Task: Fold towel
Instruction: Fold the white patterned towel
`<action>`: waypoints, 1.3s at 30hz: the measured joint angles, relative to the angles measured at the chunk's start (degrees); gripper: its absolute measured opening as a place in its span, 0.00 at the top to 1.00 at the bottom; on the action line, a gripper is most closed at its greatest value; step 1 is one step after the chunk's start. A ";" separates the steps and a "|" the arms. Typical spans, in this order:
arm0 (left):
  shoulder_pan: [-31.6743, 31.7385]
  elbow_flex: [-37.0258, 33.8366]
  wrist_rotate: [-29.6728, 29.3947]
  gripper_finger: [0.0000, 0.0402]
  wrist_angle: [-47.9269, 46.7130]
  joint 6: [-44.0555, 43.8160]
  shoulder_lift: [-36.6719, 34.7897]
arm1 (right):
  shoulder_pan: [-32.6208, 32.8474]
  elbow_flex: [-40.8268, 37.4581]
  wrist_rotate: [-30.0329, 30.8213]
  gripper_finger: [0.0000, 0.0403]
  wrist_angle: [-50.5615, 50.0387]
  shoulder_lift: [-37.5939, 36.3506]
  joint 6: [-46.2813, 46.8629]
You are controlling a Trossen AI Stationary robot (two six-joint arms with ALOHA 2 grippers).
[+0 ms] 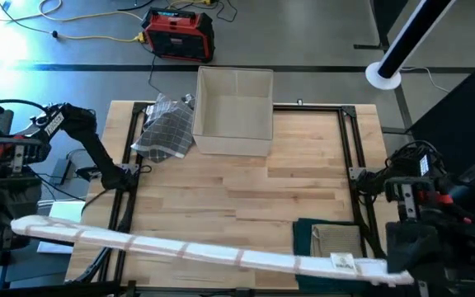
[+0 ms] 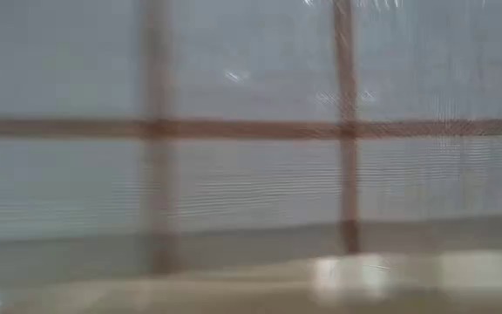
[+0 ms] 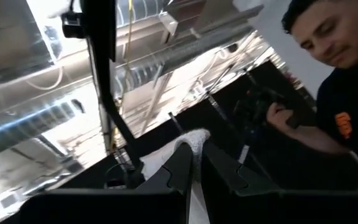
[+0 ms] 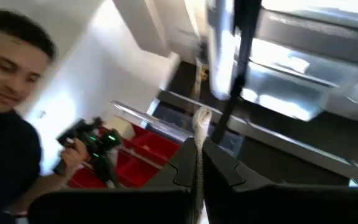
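A white towel with reddish stripes (image 1: 204, 250) hangs as a spread sheet along the table's near edge. From above it shows as a narrow band. It fills the low view (image 2: 251, 174). My left gripper (image 3: 194, 149) is shut on its left top corner, and my right gripper (image 4: 199, 146) is shut on its right top corner. Both point upward, toward the ceiling. My left gripper pinches the towel's upper left corner (image 3: 192, 137) between its two fingers, and a small tuft pokes out past the fingertips. The fingers point up. The towel hangs below the hold. My right gripper pinches the upper right corner (image 4: 201, 119) between its two fingers, which point up, with a thin bunched edge sticking out above them. The top edge (image 1: 221, 252) runs nearly straight between the two holds.
A pale open box (image 1: 235, 111) stands at the table's far middle, with a crumpled grey checked cloth (image 1: 165, 128) to its left. Folded dark green and beige cloths (image 1: 332, 243) lie at the near right. A person holding a controller shows in both wrist views.
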 joint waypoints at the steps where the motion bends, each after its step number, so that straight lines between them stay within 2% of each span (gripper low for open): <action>1: -0.72 0.00 -1.39 0.97 0.91 0.72 0.00 | 0.02 0.00 2.91 1.00 0.13 0.00 0.03; 5: -2.28 0.00 -11.75 0.97 3.73 1.75 -0.18 | 0.07 0.00 20.50 1.00 0.75 -0.04 2.35; 9: -0.91 0.00 -24.39 0.97 1.97 -1.15 -1.21 | -1.12 -0.43 47.31 1.00 -1.83 -0.19 5.99; 11: 1.46 -0.43 -29.68 0.97 -0.83 -2.97 -1.59 | -3.61 -1.57 59.08 1.00 -9.44 -0.30 12.45; 13: 4.05 -1.43 -33.60 0.97 -4.16 -5.58 -2.25 | -5.87 -2.50 66.35 1.00 -21.16 -0.17 22.27; 15: 6.31 -2.70 -35.10 0.97 -10.70 -11.95 -3.82 | -7.87 -3.14 65.59 1.00 -35.13 -0.02 35.41; 20: 13.74 -6.54 -33.58 0.97 -28.69 -33.95 -10.01 | -13.44 -3.06 52.29 1.00 -68.90 -0.65 74.91; 22: 16.18 -8.09 -32.28 0.97 -33.53 -40.21 -12.09 | -15.60 -3.06 49.54 1.00 -79.61 -0.12 86.37; 24: 17.97 -10.03 -31.76 0.97 -37.64 -44.48 -14.41 | -17.33 -3.10 47.32 1.00 -87.84 0.45 94.08; 25: 18.72 -10.92 -31.67 0.97 -40.00 -46.19 -15.49 | -18.27 -3.37 46.15 1.00 -88.16 0.46 95.30; 30: 23.71 -16.44 -32.68 0.97 -48.38 -52.24 -21.83 | -24.02 -6.08 41.93 1.00 -85.59 -1.01 85.19; 33: 25.89 -19.79 -32.81 0.97 -48.72 -53.60 -26.05 | -27.45 -6.14 40.04 1.00 -88.13 -0.96 84.72; 39: 27.49 -26.10 -33.37 0.97 -48.55 -56.00 -32.44 | -32.39 -6.78 38.49 1.00 -87.05 -0.92 78.37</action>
